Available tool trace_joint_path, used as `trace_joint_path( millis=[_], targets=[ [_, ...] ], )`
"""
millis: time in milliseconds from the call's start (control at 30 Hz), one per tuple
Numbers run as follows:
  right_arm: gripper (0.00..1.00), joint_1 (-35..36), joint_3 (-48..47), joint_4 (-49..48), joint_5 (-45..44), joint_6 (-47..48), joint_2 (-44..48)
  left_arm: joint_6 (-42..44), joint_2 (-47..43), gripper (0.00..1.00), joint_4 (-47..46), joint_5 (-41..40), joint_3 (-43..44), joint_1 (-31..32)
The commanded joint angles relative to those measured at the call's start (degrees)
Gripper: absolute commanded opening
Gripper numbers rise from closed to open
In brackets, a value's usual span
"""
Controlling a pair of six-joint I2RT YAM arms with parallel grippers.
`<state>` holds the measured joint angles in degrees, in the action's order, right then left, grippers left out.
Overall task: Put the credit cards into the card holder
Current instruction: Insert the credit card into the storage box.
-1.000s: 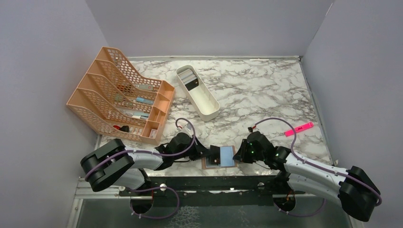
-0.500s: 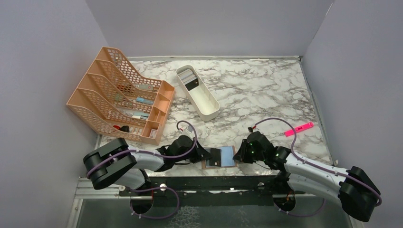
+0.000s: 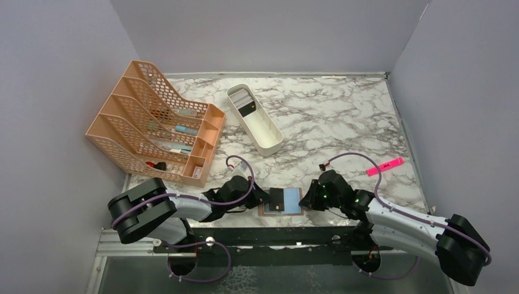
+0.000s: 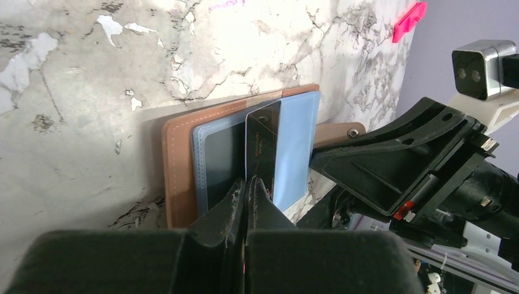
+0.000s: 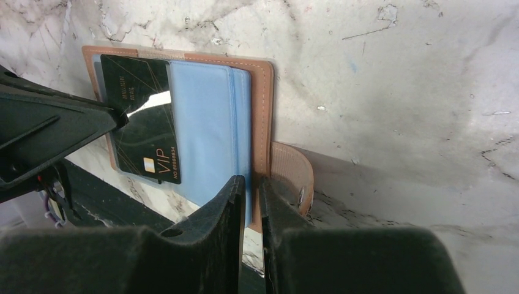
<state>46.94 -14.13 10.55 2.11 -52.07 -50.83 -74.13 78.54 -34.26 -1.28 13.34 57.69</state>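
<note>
**Top external view.** The card holder [image 3: 265,210] lies open on the marble table [image 3: 343,116], at its near edge between the two arms. The left gripper [image 3: 267,199] meets it from the left, the right gripper [image 3: 309,199] from the right. A black card [image 3: 276,199] lies over the holder's left half. Further cards [image 3: 243,100] stand in the white tray [image 3: 269,138], close together, beside the orange mesh file rack [image 3: 147,116]. A pink highlighter [image 3: 385,166] lies near the right wall.

**Left wrist view.** The left gripper [image 4: 250,182] is pressed together on the near end of the black card [image 4: 263,141], held over the blue sleeves [image 4: 297,147] of the card holder [image 4: 177,165].

**Right wrist view.** The right gripper [image 5: 251,181] pinches the card holder [image 5: 267,110] at its edge, just beside the snap tab [image 5: 294,177]. The black card [image 5: 144,116], marked VIP, covers the holder's far half.
</note>
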Motion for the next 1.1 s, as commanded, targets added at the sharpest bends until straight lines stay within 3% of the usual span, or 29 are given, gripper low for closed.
trace_joint_path(
  millis=[0, 533, 767, 1067],
  targets=[
    [0.19, 0.44, 1.63, 0.22, 1.26, -0.4, -0.77, 2.06, 1.33, 0.0, -0.17, -3.24, 1.27, 1.51],
    [0.19, 0.44, 2.4, -1.49, 2.63, -0.75, -1.21, 3.68, 4.98, 0.01, -0.19, -5.66, 4.23, 5.22],
    [0.21, 0.44, 1.12, 1.38, 2.3, -0.59, 0.99, 4.78, 3.21, 0.27, -0.08, -5.38, 4.71, 6.1],
    [0.23, 0.44, -0.52, 4.2, 3.17, -0.22, 6.53, 4.7, 1.92, 0.38, 0.57, -6.17, 4.21, 6.46]
  ],
)
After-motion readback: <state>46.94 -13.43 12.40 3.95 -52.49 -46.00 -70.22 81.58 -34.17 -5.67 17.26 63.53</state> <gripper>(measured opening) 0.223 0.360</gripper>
